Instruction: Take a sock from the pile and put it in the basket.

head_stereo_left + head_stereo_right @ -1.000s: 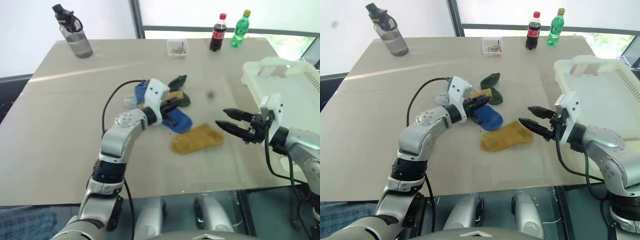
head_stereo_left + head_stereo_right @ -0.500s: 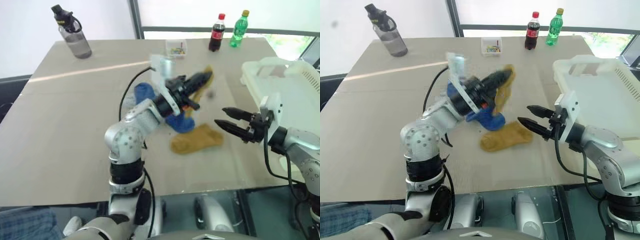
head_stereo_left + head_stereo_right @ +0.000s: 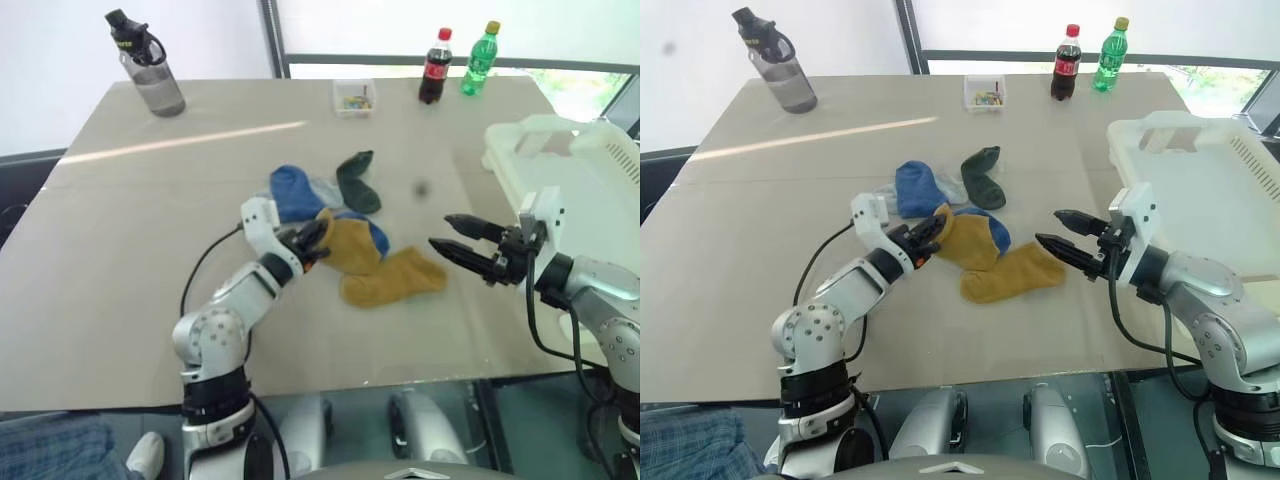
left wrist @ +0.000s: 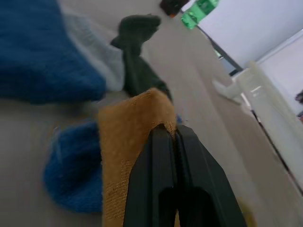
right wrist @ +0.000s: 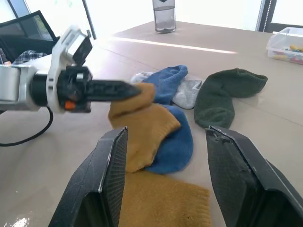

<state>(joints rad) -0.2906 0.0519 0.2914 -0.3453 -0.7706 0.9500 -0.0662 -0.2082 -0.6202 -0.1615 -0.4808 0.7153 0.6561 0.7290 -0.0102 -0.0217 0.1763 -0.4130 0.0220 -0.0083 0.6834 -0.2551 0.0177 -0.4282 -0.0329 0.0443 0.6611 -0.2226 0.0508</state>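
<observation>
Risk sits in your thin hold: the left gripper [image 3: 928, 232], fingers pressed together on a mustard sock's [image 3: 962, 240] edge beside the pile [image 3: 950, 195], could shed it on the way to the white basket [image 3: 1200, 190]. Your right gripper [image 3: 1068, 240] hangs spread and empty. The basket's right side is cut off.

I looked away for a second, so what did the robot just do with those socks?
The left gripper, shut on a mustard sock, lifted it out of the pile, swung it up, then brought it back down toward the table's near edge, draping it over a blue sock. The right gripper stayed open and still. The basket, the other mustard sock and the bottles did not move.
</observation>
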